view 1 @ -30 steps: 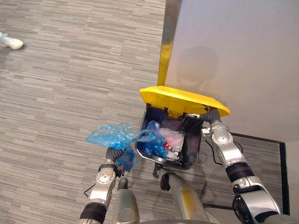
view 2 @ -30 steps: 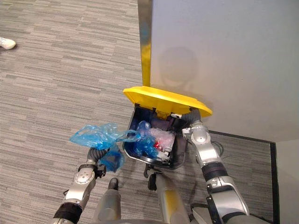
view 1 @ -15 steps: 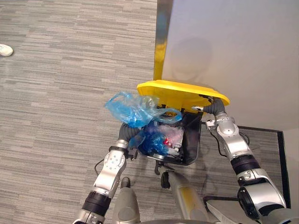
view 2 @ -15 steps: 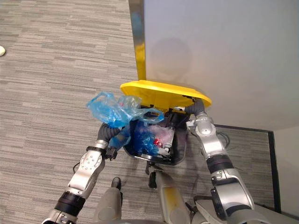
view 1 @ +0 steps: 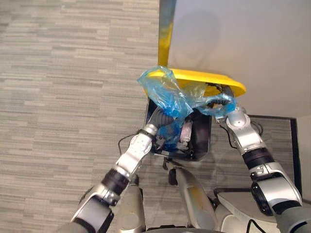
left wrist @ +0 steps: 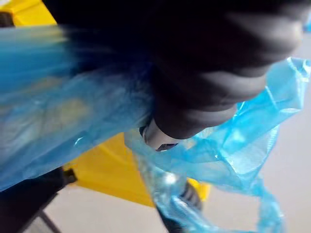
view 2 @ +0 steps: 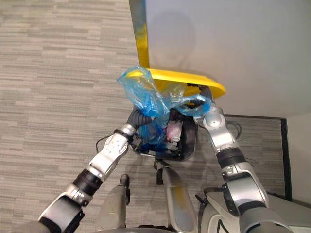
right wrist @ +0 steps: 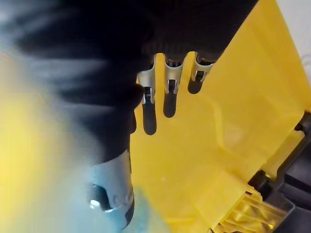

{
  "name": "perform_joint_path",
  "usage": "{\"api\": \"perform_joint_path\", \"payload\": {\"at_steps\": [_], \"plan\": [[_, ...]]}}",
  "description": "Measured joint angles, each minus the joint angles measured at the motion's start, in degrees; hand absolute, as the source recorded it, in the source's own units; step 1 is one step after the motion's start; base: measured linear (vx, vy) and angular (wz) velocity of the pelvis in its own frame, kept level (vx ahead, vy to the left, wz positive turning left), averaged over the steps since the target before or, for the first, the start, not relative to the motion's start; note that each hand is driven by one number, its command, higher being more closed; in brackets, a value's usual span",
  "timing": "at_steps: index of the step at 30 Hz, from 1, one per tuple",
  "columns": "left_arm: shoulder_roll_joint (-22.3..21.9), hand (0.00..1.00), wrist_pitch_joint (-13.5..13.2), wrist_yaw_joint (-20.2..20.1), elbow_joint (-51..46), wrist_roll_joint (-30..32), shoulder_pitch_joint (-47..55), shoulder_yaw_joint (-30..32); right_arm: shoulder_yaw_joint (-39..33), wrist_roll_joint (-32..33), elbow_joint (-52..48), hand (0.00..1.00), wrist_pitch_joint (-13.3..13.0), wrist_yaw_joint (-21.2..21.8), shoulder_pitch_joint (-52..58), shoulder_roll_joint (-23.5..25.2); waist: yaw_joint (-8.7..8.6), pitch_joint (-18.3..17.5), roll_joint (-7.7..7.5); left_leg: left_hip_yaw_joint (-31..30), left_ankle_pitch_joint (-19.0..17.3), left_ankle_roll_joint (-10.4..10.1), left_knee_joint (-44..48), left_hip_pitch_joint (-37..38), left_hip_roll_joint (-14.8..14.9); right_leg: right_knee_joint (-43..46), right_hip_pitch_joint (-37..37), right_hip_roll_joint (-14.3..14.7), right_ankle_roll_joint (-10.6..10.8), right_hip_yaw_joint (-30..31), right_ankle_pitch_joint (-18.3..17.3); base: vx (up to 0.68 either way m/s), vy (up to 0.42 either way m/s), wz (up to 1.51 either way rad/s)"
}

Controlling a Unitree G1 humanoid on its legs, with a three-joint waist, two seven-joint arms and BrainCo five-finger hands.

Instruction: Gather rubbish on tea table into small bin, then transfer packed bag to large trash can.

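The blue bag is up in the air over the open mouth of the black bin. Its crumpled top stands against the front edge of the yellow lid. The plastic drapes down over my left hand, which comes up from the lower left and sits over the left side of the bin's mouth. In the left wrist view the film wraps right round the dark cover, so I cannot tell whether that hand is clenched on it.

A thin band of the same blue plastic stretches across under the lid toward my right hand. That hand is tucked beneath the lid. Its fingers are released and straight, lying flat against the yellow underside and propping it up, with the thumb set apart lower down.

Inside the bin I see more blue film and a pale pink wrapper. The bin stands on grey striped carpet, close against a pale wall with a yellow strip down its corner.
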Motion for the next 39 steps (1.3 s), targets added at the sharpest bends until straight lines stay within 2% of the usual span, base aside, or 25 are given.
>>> {"api": "perform_joint_path", "payload": {"at_steps": [4, 11, 12, 18, 19, 25, 34, 39], "plan": [[-0.48, 1.00, 1.30, 0.10, 5.18, 2.09, -2.30, -1.82, 1.51, -0.02, -3.99, 0.00, 0.36, -0.05, -0.08, 0.07, 0.11, 0.74, -0.02, 0.81, -0.22, 0.11, 0.75, -1.76, -0.01, 0.62, -1.97, -0.04, -0.02, 0.46, 0.01, -0.02, -0.014, -0.06], [-4.36, 1.00, 2.88, 0.03, 16.53, 4.92, -7.30, -2.00, 3.78, -0.08, -9.55, 0.00, 0.52, -0.16, -2.20, 1.87, 0.64, 1.06, -0.07, 3.60, -1.68, -0.04, 4.26, -5.87, 1.06, 2.42, -6.27, 0.44, -0.06, 1.73, 0.02, -0.01, -0.013, -0.12], [-4.89, 0.00, 2.93, -0.02, 17.52, 5.06, -7.41, -1.87, 3.85, -0.08, -10.76, 0.00, 0.59, -0.18, -2.19, 2.44, 0.58, 1.06, -0.07, 3.85, -1.88, 0.12, 4.59, -6.07, 1.20, 2.49, -6.46, 0.53, -0.08, 1.82, 0.03, 0.02, -0.002, -0.12], [-7.50, 0.00, 4.03, 0.23, 23.53, 8.43, -7.86, 2.31, 6.07, -0.98, -13.77, 0.00, 0.57, -1.23, -2.48, 4.05, 0.08, 1.06, -0.07, 4.46, -2.16, 0.38, 4.99, -7.78, 1.24, 2.45, -8.20, 0.53, -0.24, 2.11, 0.21, 0.01, 0.004, -0.03], [-7.79, 0.00, 5.29, 1.20, 24.74, 10.81, -7.80, 4.56, 6.15, -1.26, -14.00, 0.00, 0.58, -1.29, -2.55, 5.46, 0.13, 1.06, -0.07, 5.34, -2.18, 0.39, 4.98, -8.02, 1.40, 2.41, -8.59, 0.59, -0.76, 2.38, 0.52, 0.04, 0.010, -0.09], [-8.72, 0.00, 6.73, 2.37, 25.44, 17.12, -7.12, 7.68, 7.88, -3.30, -15.76, 0.00, 0.58, -1.32, -3.11, 5.89, 0.68, 1.06, -0.07, 7.38, -2.23, 0.49, 4.95, -7.87, 1.73, 2.78, -8.91, 0.51, -1.38, 3.03, 0.93, 0.04, 0.019, -0.05], [-10.13, 0.00, 6.74, 2.52, 25.45, 18.29, -6.35, 9.24, 7.83, -3.99, -15.70, 0.00, 0.58, -1.25, -3.42, 5.83, 1.11, 1.02, -0.04, 7.41, -2.17, 0.52, 4.29, -6.90, 0.81, 3.73, -8.66, -0.54, -1.34, 3.19, 0.89, 0.00, 0.005, 0.02], [-9.99, 0.00, 6.73, 2.53, 25.33, 18.04, -4.57, 9.30, 7.15, -4.61, -15.54, 0.00, 0.51, -1.15, -0.28, 5.84, 1.28, 0.90, -0.05, 7.05, -1.99, 0.50, 3.09, -4.33, 0.77, 3.21, -6.02, -0.76, -1.25, 2.78, 0.77, 0.00, 0.001, 0.06]]}}
